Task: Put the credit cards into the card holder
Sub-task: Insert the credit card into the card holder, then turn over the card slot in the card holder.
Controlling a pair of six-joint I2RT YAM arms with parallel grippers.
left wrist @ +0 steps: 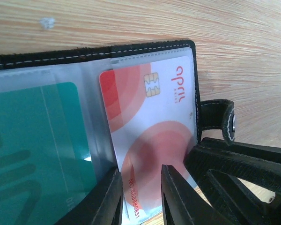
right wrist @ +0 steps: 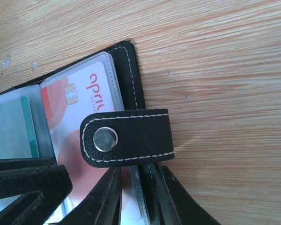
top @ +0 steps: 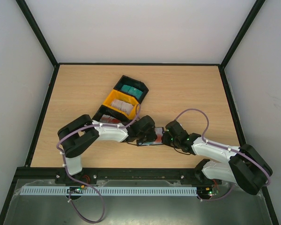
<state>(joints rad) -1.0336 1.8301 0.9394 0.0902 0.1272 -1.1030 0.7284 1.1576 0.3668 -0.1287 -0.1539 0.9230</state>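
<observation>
Centrally on the pale wood-grain table (top: 187,89), near a row of black and yellow plastic bins (top: 119,104): the black stitched folding card holder (top: 147,139), lying open and flat, its snap-button strap (right wrist: 131,136) folded over the right edge. Inside its clear sleeves, a red-and-white chip credit card (left wrist: 150,131) beside a teal-green card (left wrist: 37,140). Over the red-and-white card's lower part, the left gripper (left wrist: 140,177) at a narrow gap; astride the holder's strap edge, the right gripper (right wrist: 138,177), likewise narrow; cannot tell whether either actually pinches anything.

The card holder (top: 150,140) lies open on the desk (top: 192,89), before three bins (top: 119,104); chip card (left wrist: 145,140) in its right pocket, second card (left wrist: 33,140) left of it.
</observation>
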